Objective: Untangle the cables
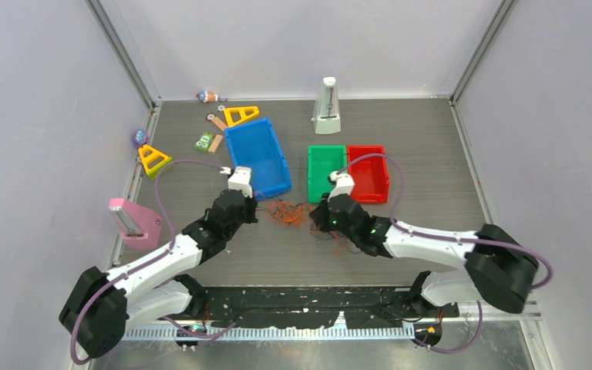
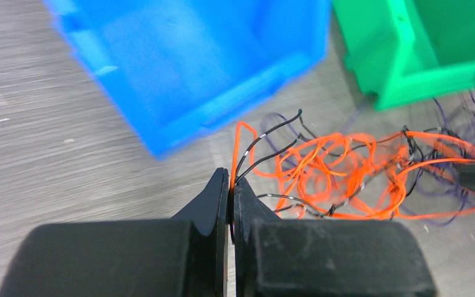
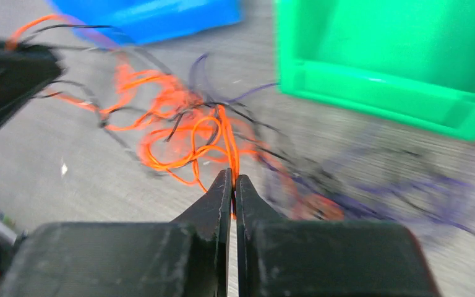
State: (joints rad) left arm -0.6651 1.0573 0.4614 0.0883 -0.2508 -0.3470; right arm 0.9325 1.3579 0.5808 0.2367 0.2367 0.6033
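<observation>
Grippers come first, nearest the arm bases. The left gripper (image 2: 231,176) has its jaws pressed together with only a slit between them, pinching an orange loop and a couple of black strands at the left edge of the cables (image 2: 331,176). The right gripper (image 3: 234,177) is clamped just as tight, with orange strands running into its tips from the right side of the same bundle. Whether a black or purple strand is caught there too I cannot tell, since that view is blurred.

Between the two grippers the cables hang above the table (image 1: 432,146) as one dense orange knot with black woven through it. Thin purple strands trail off toward the right. The bundle sits just in front of the blue bin (image 1: 258,158) and the green bin (image 1: 325,171), near the gap between them.

Judging by this, the step in hand is pulling the knot apart from both sides, and it is not yet loosened. The next move calls for drawing the arms apart slowly and low over the table. It also means watching whether the loops slide free or cinch tighter, and whether such thin wire slips from the tips.

Further back, the red bin (image 1: 368,173) stands just beside the green one, and a metronome (image 1: 327,106) stands near the far edge
</observation>
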